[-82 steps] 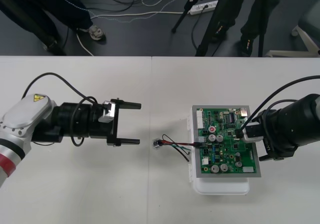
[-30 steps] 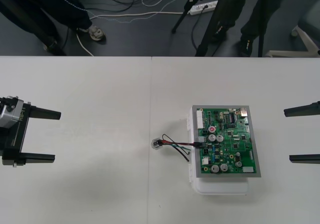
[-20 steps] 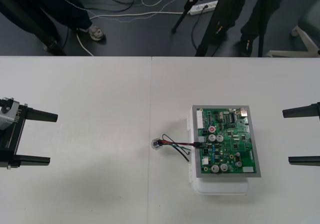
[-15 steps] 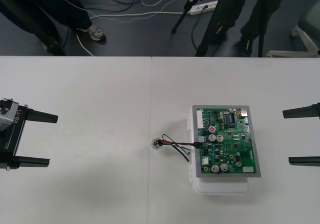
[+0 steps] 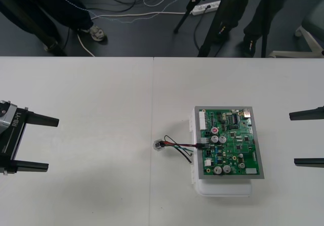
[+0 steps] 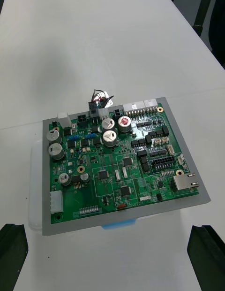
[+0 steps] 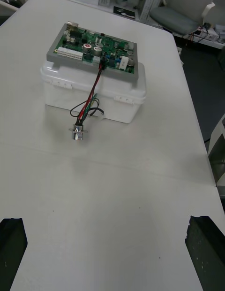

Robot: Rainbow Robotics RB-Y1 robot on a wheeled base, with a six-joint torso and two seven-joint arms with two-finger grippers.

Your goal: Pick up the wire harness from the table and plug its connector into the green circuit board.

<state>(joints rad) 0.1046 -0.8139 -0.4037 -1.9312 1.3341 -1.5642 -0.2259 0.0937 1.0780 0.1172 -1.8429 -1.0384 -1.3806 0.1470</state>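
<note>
The green circuit board point(image 5: 228, 142) rests on its white base point(image 5: 223, 188) right of the table's middle. The harness's black plug point(image 5: 202, 144) sits in a connector at the board's left edge, as the right wrist view point(image 6: 95, 106) and the left wrist view point(image 7: 101, 68) also show. Its wires point(image 5: 179, 146) trail left and hang down the base's side point(image 7: 89, 103). The metal socket point(image 5: 159, 145) hangs just above the table point(image 7: 77, 132). My left gripper point(image 5: 53, 144) is open at the far left, holding nothing. My right gripper point(image 5: 292, 138) is open at the far right.
The table's far edge point(image 5: 152, 57) runs along the dark floor with cables and stands. A seam point(image 5: 152, 109) crosses the tabletop just left of the socket. The right fingers point(image 6: 11, 253) and the left fingers point(image 7: 11, 248) stand far apart.
Both arms have drawn back from the board to their own sides of the table. In the last second the left gripper slid a little further left. The harness has not moved.
</note>
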